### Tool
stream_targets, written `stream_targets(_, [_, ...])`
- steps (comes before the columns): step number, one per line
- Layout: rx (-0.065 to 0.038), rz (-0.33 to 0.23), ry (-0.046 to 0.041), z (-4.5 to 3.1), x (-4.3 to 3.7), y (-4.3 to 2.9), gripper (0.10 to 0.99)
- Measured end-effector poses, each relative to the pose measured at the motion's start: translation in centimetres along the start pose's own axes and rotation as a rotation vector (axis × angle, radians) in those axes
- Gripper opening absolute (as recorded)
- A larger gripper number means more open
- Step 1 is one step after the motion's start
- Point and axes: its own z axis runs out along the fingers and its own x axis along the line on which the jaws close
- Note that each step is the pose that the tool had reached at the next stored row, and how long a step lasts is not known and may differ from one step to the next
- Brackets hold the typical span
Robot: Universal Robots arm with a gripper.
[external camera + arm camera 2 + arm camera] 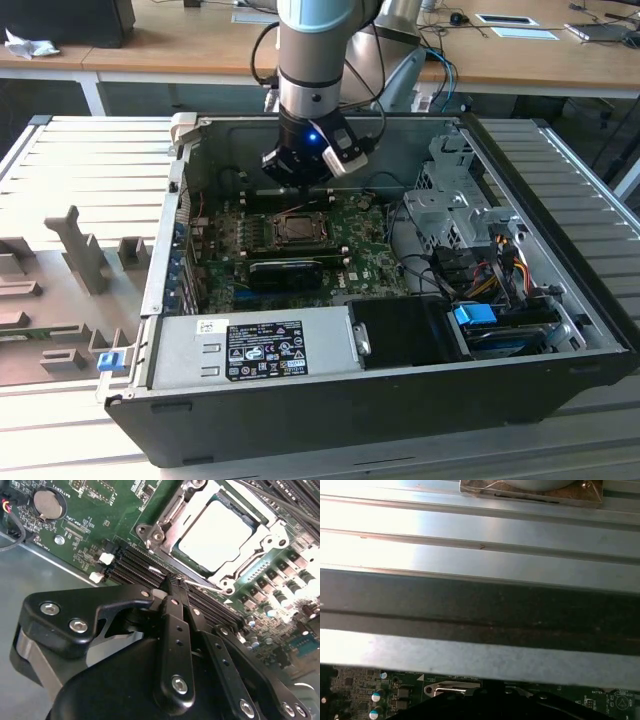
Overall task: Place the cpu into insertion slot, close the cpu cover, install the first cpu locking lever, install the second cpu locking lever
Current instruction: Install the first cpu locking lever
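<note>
Second wrist view shows the cpu [214, 534], its pale metal top up, lying flat in the insertion slot [186, 571] on the green motherboard [90, 535], with the cpu cover [260, 540] down around it as a silver frame whose window leaves the chip's top bare. A thin wire locking lever [207, 586] runs along the slot's near edge, and the gripper [173, 583] stands just beside that edge with its black fingers [176, 597] drawn tight together, their tip touching or almost touching the lever; whether they pinch it I cannot tell. Black memory slots [135, 560] lie between the slot and the board's edge, and a round coin battery [47, 504] sits well apart from the slot near a corner of the board. In the exterior view the slot [298, 229] is near the middle of the board [370, 255], inside an open black computer case [400, 400] lying on its side, with the arm [315, 70] coming down from above the slot. A grey power supply [255, 348] fills the case's front edge, and a metal drive cage [455, 195] with bundled cables stands on the exterior view's right of the slot. The case rests on a ribbed grey table [80, 170]; beyond it are wooden desks [180, 50] with scattered items. In the first wrist view the case wall [480, 612] rises in front of the ribbed surface [470, 535].
</note>
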Motion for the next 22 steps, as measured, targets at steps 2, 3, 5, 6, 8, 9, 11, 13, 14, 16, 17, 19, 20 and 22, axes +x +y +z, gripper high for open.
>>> stream_targets(2, [0.000,0.001,-0.0002,0.15,-0.13,0.01,0.106])
stream_targets(3, [0.000,0.001,-0.0001,0.23,-0.18,0.00,0.106])
stream_targets(5, [0.000,0.002,-0.0004,0.38,-0.31,-0.01,0.106])
stream_targets(6, [0.000,0.003,-0.0003,0.42,-0.36,-0.02,0.106])
stream_targets(8, [0.000,0.004,-0.0005,0.54,-0.49,-0.04,0.106])
stream_targets(9, [0.000,0.005,-0.0006,0.59,-0.52,-0.04,0.106])
stream_targets(11, [0.000,0.006,-0.0007,0.71,-0.63,-0.07,0.106])
stream_targets(13, [0.000,0.007,-0.0009,0.85,-0.73,-0.09,0.106])
stream_targets(14, [0.000,0.007,-0.0008,0.89,-0.75,-0.10,0.106])
stream_targets(16, [0.000,0.007,-0.0006,0.89,-0.75,-0.10,0.106])
stream_targets(17, [0.000,0.007,-0.0008,0.91,-0.76,-0.10,0.106])
stream_targets(19, [0.000,0.007,-0.0008,0.91,-0.76,-0.10,0.106])
stream_targets(20, [0.000,0.007,-0.0008,0.91,-0.76,-0.10,0.106])
stream_targets(22, [0.000,0.007,-0.0008,0.92,-0.76,-0.10,0.106])
